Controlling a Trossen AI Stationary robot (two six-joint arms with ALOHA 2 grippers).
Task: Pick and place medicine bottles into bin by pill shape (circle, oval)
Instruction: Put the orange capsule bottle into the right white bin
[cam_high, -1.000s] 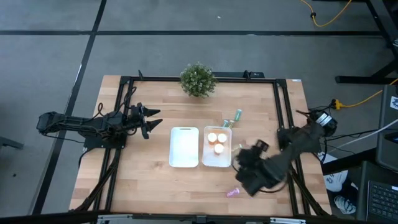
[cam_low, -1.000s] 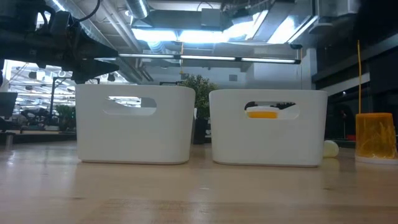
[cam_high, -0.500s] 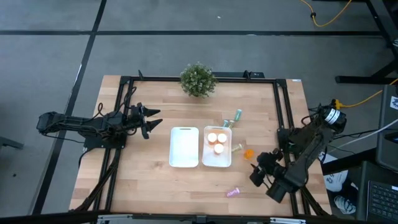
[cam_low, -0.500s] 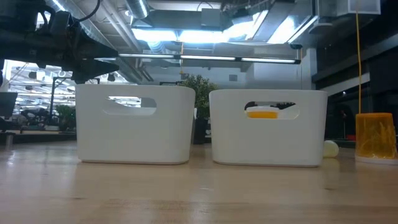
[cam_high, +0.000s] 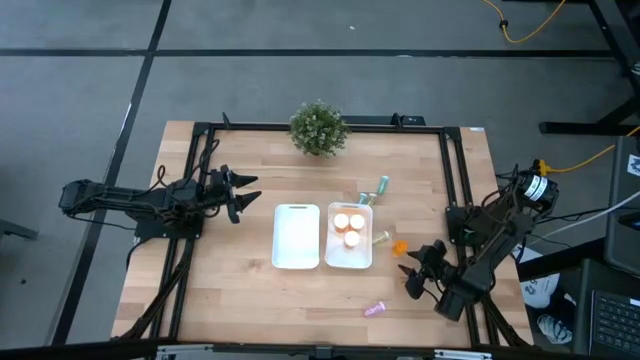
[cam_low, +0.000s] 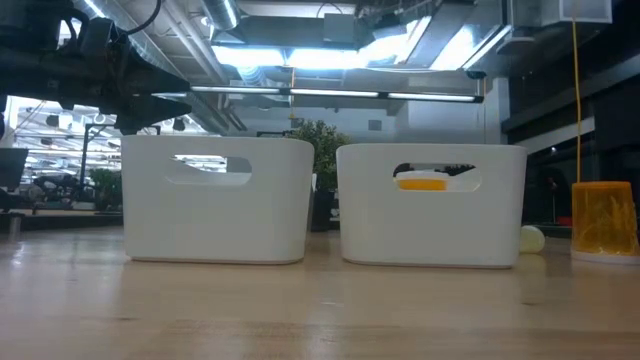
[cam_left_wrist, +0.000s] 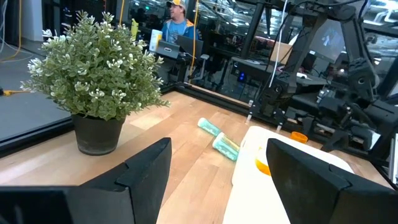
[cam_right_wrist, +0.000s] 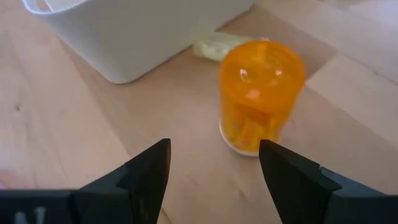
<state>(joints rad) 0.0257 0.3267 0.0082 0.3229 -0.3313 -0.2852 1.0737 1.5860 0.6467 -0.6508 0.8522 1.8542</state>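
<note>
Standing orange bottle (cam_right_wrist: 261, 96) beside right bin (cam_right_wrist: 143, 31), pale bottle (cam_right_wrist: 217, 45) between

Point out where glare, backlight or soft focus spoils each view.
Low view: bright ceiling lights behind leave the two white bins backlit. Right wrist view: a highlight sits on the orange bottle, and the open right tool is soft at the edge. Left wrist view: the plant is sharp, the room behind cluttered with reflections.
</note>
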